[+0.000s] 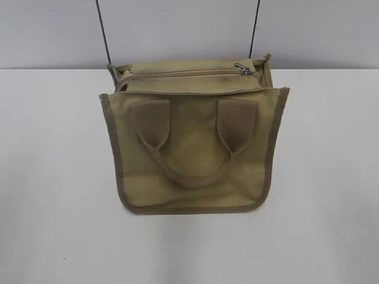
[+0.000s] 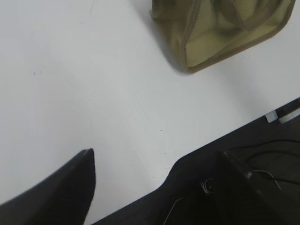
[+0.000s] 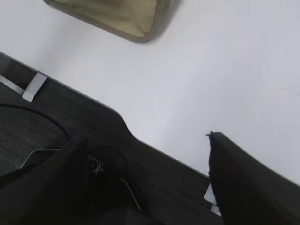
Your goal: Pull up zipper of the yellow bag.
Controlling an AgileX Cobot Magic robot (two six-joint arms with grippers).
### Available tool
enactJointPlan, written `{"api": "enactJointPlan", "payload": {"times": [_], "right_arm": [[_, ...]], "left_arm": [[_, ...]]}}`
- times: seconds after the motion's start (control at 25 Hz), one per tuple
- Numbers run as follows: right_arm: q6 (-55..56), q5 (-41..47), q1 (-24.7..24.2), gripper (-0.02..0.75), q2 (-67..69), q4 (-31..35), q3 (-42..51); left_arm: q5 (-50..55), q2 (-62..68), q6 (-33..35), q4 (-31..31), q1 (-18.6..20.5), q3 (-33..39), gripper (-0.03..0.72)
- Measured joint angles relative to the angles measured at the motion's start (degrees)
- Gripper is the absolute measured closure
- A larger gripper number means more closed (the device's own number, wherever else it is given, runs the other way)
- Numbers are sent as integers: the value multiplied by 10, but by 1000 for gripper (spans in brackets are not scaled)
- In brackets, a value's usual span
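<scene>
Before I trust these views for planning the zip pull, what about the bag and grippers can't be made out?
- Zipper: exterior view only; its pull tab is too small to tell which way it lies.
- Yellow bag: both wrist views cut it off at the top edge, only its lower part showing.
- Left gripper and right gripper: dark, blurred, cropped fingers; absent from the exterior view.

The yellow bag (image 1: 192, 148) stands on the white bench (image 1: 53, 195), its broad front face toward the camera and one strap handle with two wide ends hanging in a U. Along the top strip runs the zipper (image 1: 243, 69), its silver slider near the right end.
</scene>
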Motion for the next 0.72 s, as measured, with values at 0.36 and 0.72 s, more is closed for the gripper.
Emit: {"api": "enactJointPlan", "payload": {"times": [0.36, 0.72], "right_arm": [[1, 1, 0, 154, -101, -12, 82], [1, -56, 0, 154, -102, -12, 102]], "left_arm": [[-20, -152, 48, -27, 0, 104, 135], [-50, -155, 82, -67, 0, 118, 141]]}}
